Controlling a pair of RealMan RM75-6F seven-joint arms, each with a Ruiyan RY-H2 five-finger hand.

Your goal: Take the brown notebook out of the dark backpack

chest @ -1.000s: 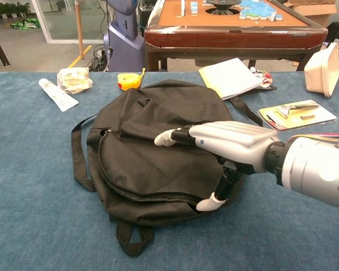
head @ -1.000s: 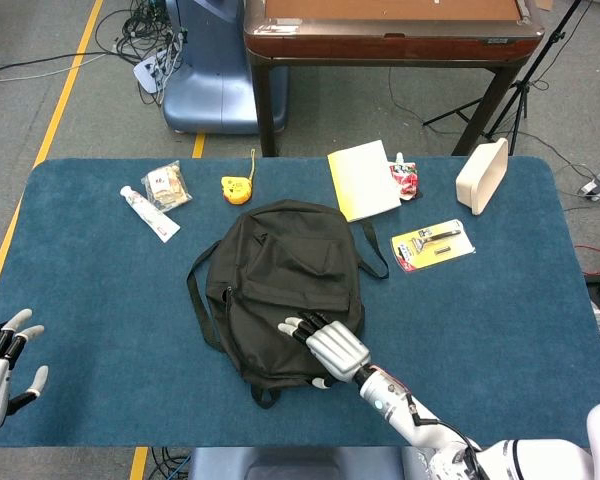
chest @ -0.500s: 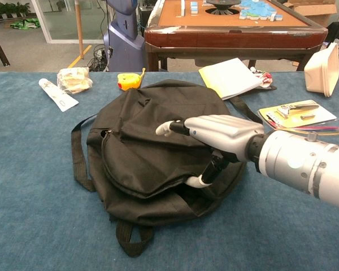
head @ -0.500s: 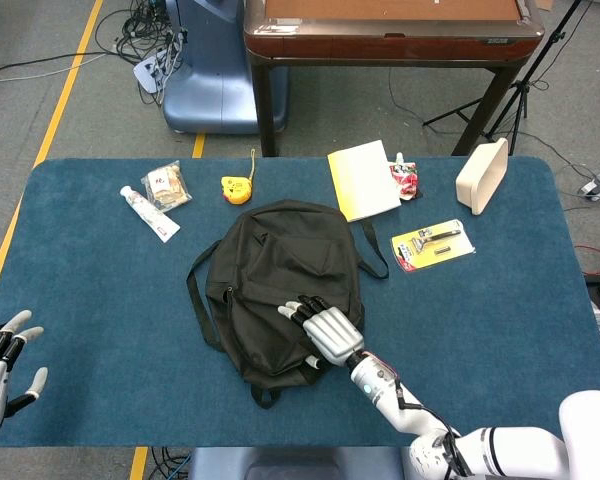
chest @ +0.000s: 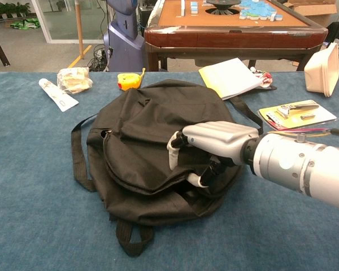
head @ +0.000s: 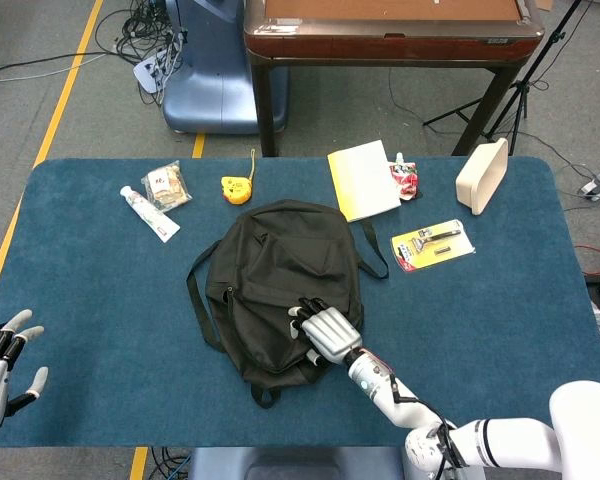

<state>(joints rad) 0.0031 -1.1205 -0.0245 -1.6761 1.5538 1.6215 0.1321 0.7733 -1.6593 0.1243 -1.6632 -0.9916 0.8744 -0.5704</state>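
The dark backpack (head: 275, 262) (chest: 137, 127) lies flat in the middle of the blue table (head: 100, 300). My right hand (head: 326, 330) (chest: 214, 141) is on its lower right part. Its fingers curl down over the front flap and the thumb sits under the flap's edge, pinching the fabric and lifting it slightly. The opening under the flap shows only dark cloth. No brown notebook is visible in either view. My left hand (head: 4, 352) hovers at the table's near left corner with its fingers spread and nothing in it; the chest view does not show it.
Behind the backpack lie a pale yellow booklet (head: 363, 180) (chest: 231, 76), a red packet (head: 404, 180), a yellow tape measure (head: 236, 189), a snack bag (head: 166, 185) and a white tube (head: 148, 213). A razor pack (head: 432, 244) and a beige container (head: 481, 175) sit at the right.
My right hand has slid further onto the backpack. Its fingers went from stretched flat to curled on the flap, which now bulges up. The left hand has not moved.
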